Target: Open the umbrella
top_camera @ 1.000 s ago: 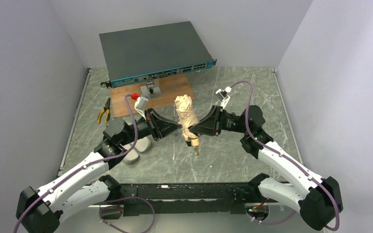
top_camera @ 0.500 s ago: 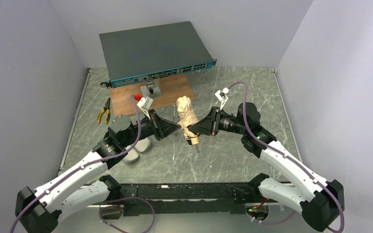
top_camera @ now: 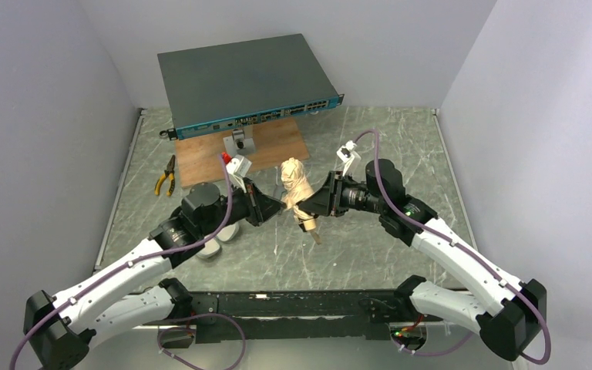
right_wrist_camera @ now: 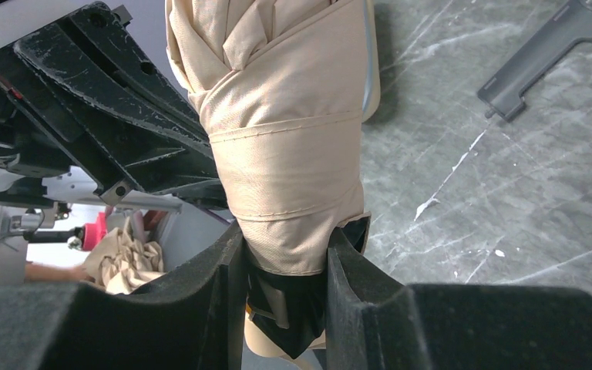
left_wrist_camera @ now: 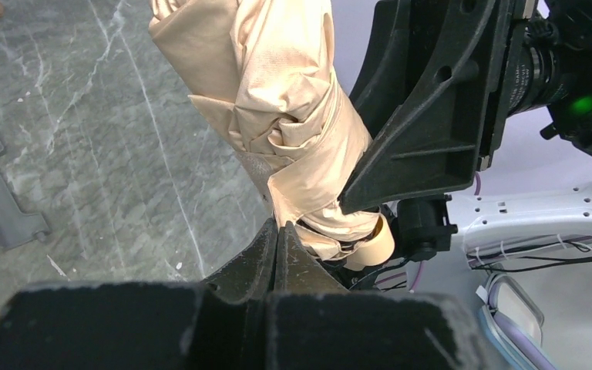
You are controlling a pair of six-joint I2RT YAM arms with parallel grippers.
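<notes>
A grey marbled worktop (top_camera: 354, 247) sits between pale walls, with a network switch (top_camera: 247, 81) propped over a wooden board (top_camera: 277, 146) at the far side and pliers (top_camera: 164, 177) to the left. Since a second ago both grippers have moved down with the umbrella (top_camera: 297, 189), with only a little sideways shift. The folded bundle now looks a little lower and more tilted than before. It is held between the two arms near the middle of the worktop, its long axis running roughly near to far. The tan handle end points towards the arm bases and the bunched cream fabric end towards the switch. The right gripper (right_wrist_camera: 281, 239) is clamped around the strap-wrapped fabric just above the handle. The left gripper (left_wrist_camera: 277, 231) is fully clenched, its tips against the lower fabric edge; whether any cloth is pinched cannot be told.
</notes>
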